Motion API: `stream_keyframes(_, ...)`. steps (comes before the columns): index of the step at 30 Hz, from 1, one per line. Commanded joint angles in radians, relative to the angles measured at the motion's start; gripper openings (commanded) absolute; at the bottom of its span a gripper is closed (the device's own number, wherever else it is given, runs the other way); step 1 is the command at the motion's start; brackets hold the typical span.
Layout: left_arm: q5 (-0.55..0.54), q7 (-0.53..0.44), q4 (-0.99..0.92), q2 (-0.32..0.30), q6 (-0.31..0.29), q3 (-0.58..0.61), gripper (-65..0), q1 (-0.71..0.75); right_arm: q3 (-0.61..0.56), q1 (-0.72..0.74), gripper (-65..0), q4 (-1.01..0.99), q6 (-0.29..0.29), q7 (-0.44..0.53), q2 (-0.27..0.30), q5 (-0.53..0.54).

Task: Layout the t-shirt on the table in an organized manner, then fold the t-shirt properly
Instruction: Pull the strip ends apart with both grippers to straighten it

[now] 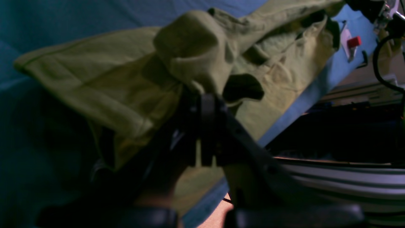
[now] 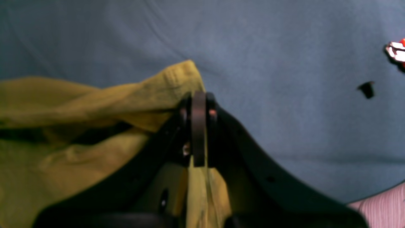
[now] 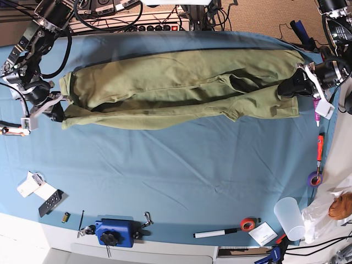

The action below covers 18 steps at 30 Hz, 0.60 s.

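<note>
The t-shirt is stretched across the far half of the tabletop, running 9 to 3 o'clock, still bunched with folds and not flat. The left tool is clamped tight on the 3 o'clock end; the right tool is pinched closed on the 9 o'clock end. In the wrist views, cloth is wedged between closed jaws on the left tool and the right tool.

Risks: thin pinches could slip under tension, dropping one end. Uneven pulling could twist the shirt or keep layers doubled. The 3 o'clock end sits near the tabletop edge and could slide off.
</note>
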Motion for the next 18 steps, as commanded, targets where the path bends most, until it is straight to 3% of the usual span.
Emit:
stream_keyframes(1, -0.027, -0.011, 0.018, -0.019, -0.003, -0.009, -65.0, -0.005, 0.019, 0.012, -65.0, 0.019, 0.006, 0.032, 0.017, 0.026)
stream_keyframes(13, -0.029, -0.003, 0.018, -0.019, -0.003, -0.103, -65.0, 0.003, 0.043, 0.012, -65.0, 0.019, 0.005, 0.008, 0.017, 0.047)
stream_keyframes(18, -0.089, 0.005, 0.018, -0.019, -0.003, -0.104, -65.0, 0.059, 0.043, 0.010, -65.0, 0.019, 0.005, -0.042, 0.017, 0.047)
